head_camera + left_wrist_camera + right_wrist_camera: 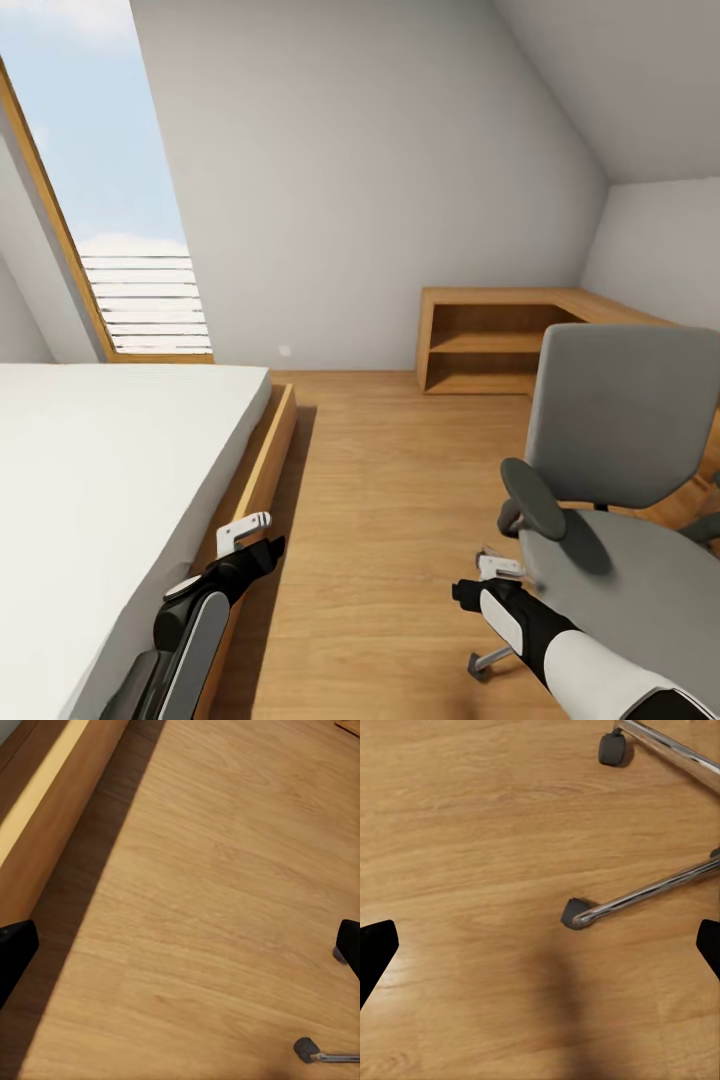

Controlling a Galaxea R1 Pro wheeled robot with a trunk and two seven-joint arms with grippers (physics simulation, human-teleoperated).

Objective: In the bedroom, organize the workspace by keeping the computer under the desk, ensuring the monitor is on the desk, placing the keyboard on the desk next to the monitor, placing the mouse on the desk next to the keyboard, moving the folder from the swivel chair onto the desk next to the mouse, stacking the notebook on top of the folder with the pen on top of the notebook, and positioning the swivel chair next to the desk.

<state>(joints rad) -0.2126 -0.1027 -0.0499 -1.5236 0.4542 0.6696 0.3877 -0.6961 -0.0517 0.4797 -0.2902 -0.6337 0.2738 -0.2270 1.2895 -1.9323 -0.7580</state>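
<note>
Since the desk before the robot is partly hidden behind the chair, the sensible move, I judge, is to deal with the swivel chair (620, 470) while keeping both arms tucked clear of the bed (110, 470) on the left. The left gripper (243, 532) hangs by the bed frame, fingers spread wide, empty. The right gripper (497, 567) hovers just beside the chair's front edge, likewise wide and empty. The chair stands at the right: grey seat and back, black armrests, chrome legs on black casters (575, 913); no blue folder shows on its seat.
</note>
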